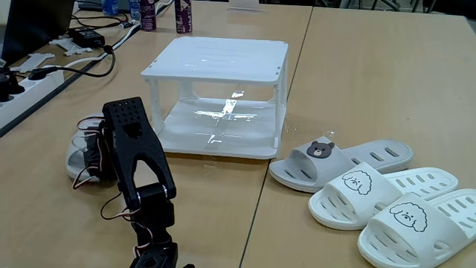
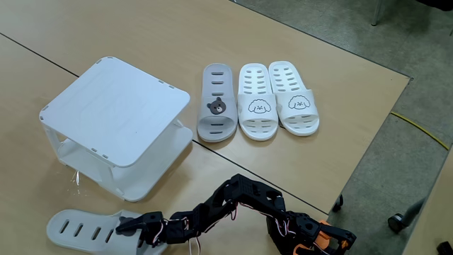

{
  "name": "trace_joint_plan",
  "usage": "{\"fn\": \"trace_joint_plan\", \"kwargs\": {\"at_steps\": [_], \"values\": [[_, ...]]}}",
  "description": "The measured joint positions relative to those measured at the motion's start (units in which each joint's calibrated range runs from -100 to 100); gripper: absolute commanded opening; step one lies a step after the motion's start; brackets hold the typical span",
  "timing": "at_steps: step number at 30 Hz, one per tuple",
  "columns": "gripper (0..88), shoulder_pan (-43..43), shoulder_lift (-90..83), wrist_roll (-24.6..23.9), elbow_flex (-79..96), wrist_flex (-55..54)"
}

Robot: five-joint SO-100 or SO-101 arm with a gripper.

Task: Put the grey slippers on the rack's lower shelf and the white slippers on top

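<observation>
**Tabletop and the items resting on it**

Light wooden table [image 2: 340,92] bearing the rack [image 2: 117,106]; beside it in a row, one grey slipper [image 2: 216,103] and two white slippers [image 2: 276,99]. A second grey slipper [image 2: 81,228] lies apart, near the arm. Power strip [image 1: 30,82] at far edge.

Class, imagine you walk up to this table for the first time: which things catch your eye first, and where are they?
The white rack stands out first, both tiers bare, left of centre in both fixed views. Beside it three slippers lie in a row: one grey slipper with a bear badge, then the two white slippers with dog faces. The black arm lies low along the near edge, its gripper at a second grey slipper lying apart from the others.
</observation>
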Motion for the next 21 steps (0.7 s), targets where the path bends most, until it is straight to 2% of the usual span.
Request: {"fn": "trace_joint_plan", "kwargs": {"at_steps": [4,6,13,21], "values": [[0.8,0.07,-1.90,0.00,0.00,1.03],[0.8,-0.07,-8.25,0.00,3.50,4.72],[0.8,-5.09,-42.89,0.00,24.17,19.14],[0.8,-5.92,-71.34,0.00,25.97,32.96]]}}
